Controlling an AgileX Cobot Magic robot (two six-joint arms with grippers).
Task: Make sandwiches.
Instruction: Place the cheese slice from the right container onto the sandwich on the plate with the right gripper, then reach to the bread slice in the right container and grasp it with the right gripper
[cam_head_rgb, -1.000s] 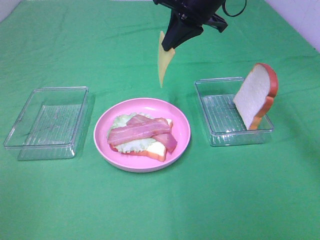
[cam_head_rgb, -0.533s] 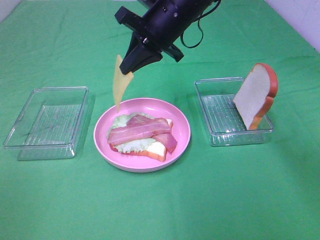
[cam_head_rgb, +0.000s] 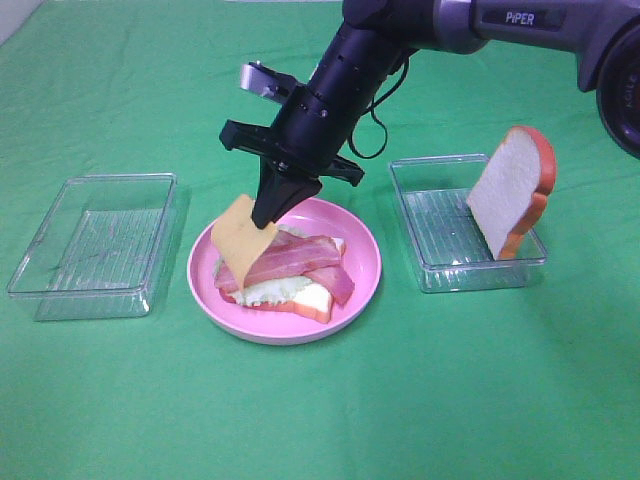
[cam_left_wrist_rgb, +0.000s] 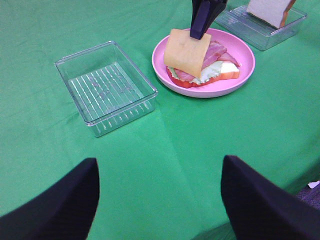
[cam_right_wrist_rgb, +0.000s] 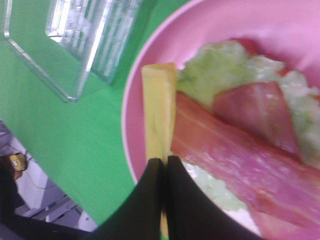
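An open sandwich lies on the pink plate (cam_head_rgb: 362, 240): a bread slice (cam_head_rgb: 312, 298), lettuce (cam_head_rgb: 262, 290) and bacon strips (cam_head_rgb: 300, 262). My right gripper (cam_head_rgb: 268, 215) reaches across from the right, pointing down over the plate's left part. It is shut on the top edge of a yellow cheese square (cam_head_rgb: 243, 243), whose lower part touches the bacon. The right wrist view shows the cheese (cam_right_wrist_rgb: 159, 110) edge-on between the closed fingers, beside the bacon (cam_right_wrist_rgb: 235, 155). A second bread slice (cam_head_rgb: 510, 190) leans in the right container (cam_head_rgb: 440, 270). My left gripper (cam_left_wrist_rgb: 160, 210) stands open, well short of the plate (cam_left_wrist_rgb: 245, 70).
An empty clear container (cam_head_rgb: 95, 245) sits left of the plate and appears in the left wrist view (cam_left_wrist_rgb: 105, 87). A green cloth (cam_head_rgb: 320, 410) covers the table. The right arm stretches from the back right over the table's middle.
My right gripper has carried the cheese down and to the left, from high above the back of the table to the plate. The cheese now tilts against the bacon.
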